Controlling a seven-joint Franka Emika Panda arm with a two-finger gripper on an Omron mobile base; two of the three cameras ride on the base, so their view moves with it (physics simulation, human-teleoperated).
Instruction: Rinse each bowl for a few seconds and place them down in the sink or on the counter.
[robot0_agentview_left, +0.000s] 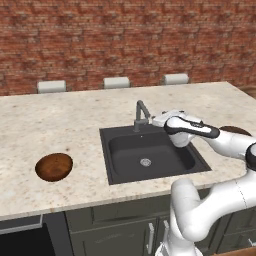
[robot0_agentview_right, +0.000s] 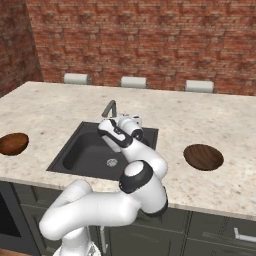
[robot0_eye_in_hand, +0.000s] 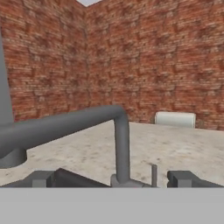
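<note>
The white arm reaches over the square matte black sink (robot0_agentview_left: 150, 155), its two-finger gripper (robot0_eye_in_hand: 113, 178) spread wide with nothing between the jaws, close to the grey metal angular faucet (robot0_agentview_left: 141, 115) at the basin's far edge. One round dark reddish-brown wooden bowl (robot0_agentview_left: 54, 166) sits on the beige speckled stone counter (robot0_agentview_left: 60, 125) well left of the sink; the other wooden bowl (robot0_agentview_right: 203, 156) rests on the counter to the sink's right. A brick wall (robot0_agentview_left: 125, 40) stands behind.

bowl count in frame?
2. One bowl lies on the counter left of the sink; the other bowl lies on the counter right of it. None looks hidden.
</note>
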